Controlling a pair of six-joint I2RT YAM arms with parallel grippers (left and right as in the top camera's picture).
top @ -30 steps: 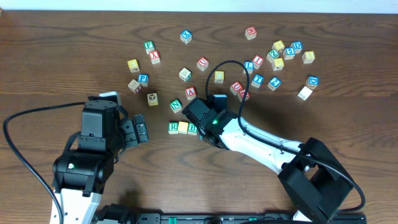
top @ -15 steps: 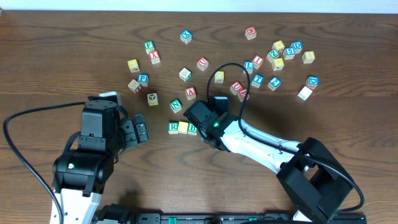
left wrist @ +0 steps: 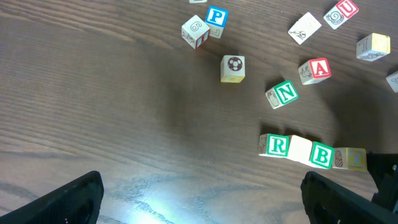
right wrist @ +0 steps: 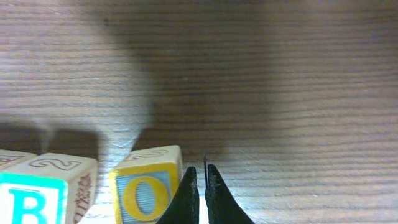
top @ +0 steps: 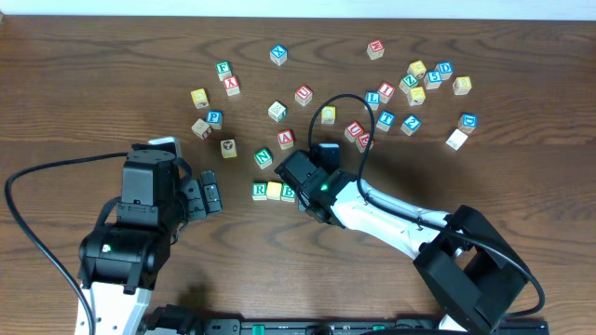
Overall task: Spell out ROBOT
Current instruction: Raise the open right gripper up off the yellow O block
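A row stands on the table: the green R cube (top: 260, 192) (left wrist: 277, 145), a yellow-faced cube (top: 274, 191) (left wrist: 300, 149), the green B cube (top: 288, 193) (left wrist: 322, 154) and a yellow O cube (left wrist: 351, 158) (right wrist: 148, 186). In the overhead view my right arm hides the O cube. My right gripper (top: 301, 197) (right wrist: 202, 171) is shut and holds nothing. Its left finger rests against the O cube's right side. A blue-lettered T cube (top: 386, 118) lies among the loose cubes at the back right. My left gripper (top: 212, 194) (left wrist: 202, 193) hangs open over bare wood, left of the row.
A green N cube (top: 264, 157) (left wrist: 285, 93) and a red A cube (top: 286, 140) (left wrist: 318, 68) lie just behind the row. Several more letter cubes are scattered across the back of the table. A black cable (top: 335, 98) loops over the right arm.
My right gripper has edged slightly to the right and towards the front beside the row, staying shut. The left arm has not moved.
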